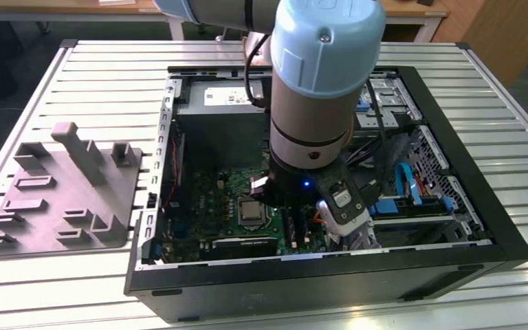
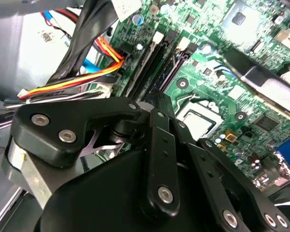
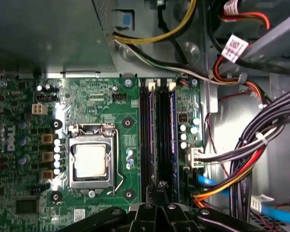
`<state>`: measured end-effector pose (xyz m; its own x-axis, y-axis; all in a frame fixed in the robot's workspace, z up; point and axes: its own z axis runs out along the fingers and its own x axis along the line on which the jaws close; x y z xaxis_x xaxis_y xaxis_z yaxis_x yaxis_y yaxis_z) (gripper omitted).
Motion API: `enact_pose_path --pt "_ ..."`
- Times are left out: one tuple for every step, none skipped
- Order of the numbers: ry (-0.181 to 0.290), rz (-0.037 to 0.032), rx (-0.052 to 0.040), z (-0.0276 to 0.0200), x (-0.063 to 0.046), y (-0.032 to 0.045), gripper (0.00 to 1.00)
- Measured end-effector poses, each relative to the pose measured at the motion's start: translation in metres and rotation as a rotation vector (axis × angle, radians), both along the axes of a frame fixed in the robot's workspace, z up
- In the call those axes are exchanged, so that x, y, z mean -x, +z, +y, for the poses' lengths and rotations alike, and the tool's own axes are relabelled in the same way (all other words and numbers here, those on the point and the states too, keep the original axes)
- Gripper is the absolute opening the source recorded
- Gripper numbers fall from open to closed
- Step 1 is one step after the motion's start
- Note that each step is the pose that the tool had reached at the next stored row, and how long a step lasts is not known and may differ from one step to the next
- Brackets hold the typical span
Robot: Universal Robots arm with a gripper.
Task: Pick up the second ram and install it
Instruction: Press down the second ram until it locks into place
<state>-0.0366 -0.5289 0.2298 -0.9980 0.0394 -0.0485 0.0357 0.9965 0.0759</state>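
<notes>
Hand [image 3: 160,189] is hanging inside the open PC case [image 1: 447,271], right over the motherboard's [image 3: 87,96] black RAM slots [image 3: 157,135], beside the CPU socket [image 3: 91,159]. Hand's fully shut. Can't make out the second ram w/ certainty. Grey holder block [image 1: 58,192] is sitting on counter [image 1: 108,75], right beside case.

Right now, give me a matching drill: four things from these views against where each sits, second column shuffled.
A. grey holder block
B. processor socket
C. gripper
D. blue cable

1. directly over the long black slots
2. on the slatted table, outside the case
3. on the green motherboard, beside the slots
4. by the drive bays, at the exterior view's right

Pairs: A-2, B-3, C-1, D-4
</notes>
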Motion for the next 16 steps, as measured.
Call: enact_pose_path --pt "0.000 0.0004 0.0007 -0.0006 0.0000 -0.0001 0.10" --pt "0.000 0.0007 0.0012 -0.0011 0.0000 -0.0004 0.10" --pt "0.000 0.0011 0.0017 -0.0016 0.0000 -0.0006 0.10" --pt "0.000 0.0016 0.0023 -0.0022 -0.0001 -0.0009 0.10" --pt "0.000 0.0026 0.0029 -0.0033 -0.0001 -0.0012 0.10" --pt "0.000 0.0032 0.0033 -0.0041 -0.0001 -0.0016 0.10" --pt "0.000 0.0040 0.0038 -0.0050 -0.0001 -0.0019 0.10" --pt "0.000 0.0047 0.0045 -0.0059 -0.0002 -0.0022 0.10" --pt "0.000 0.0055 0.0050 -0.0067 -0.0002 -0.0024 0.10" --pt "0.000 0.0063 0.0056 -0.0072 -0.0004 -0.0027 0.10" --pt "0.000 0.0068 0.0059 -0.0075 -0.0007 -0.0030 0.10" --pt "0.000 0.0074 0.0060 -0.0076 -0.0015 -0.0033 0.10" --pt "0.000 0.0081 0.0061 -0.0077 -0.0030 -0.0036 0.10" --pt "0.000 0.0089 0.0063 -0.0078 -0.0047 -0.0038 0.10" --pt "0.000 0.0094 0.0065 -0.0079 -0.0058 -0.0041 0.10" --pt "0.000 0.0098 0.0066 -0.0082 -0.0061 -0.0044 0.10"
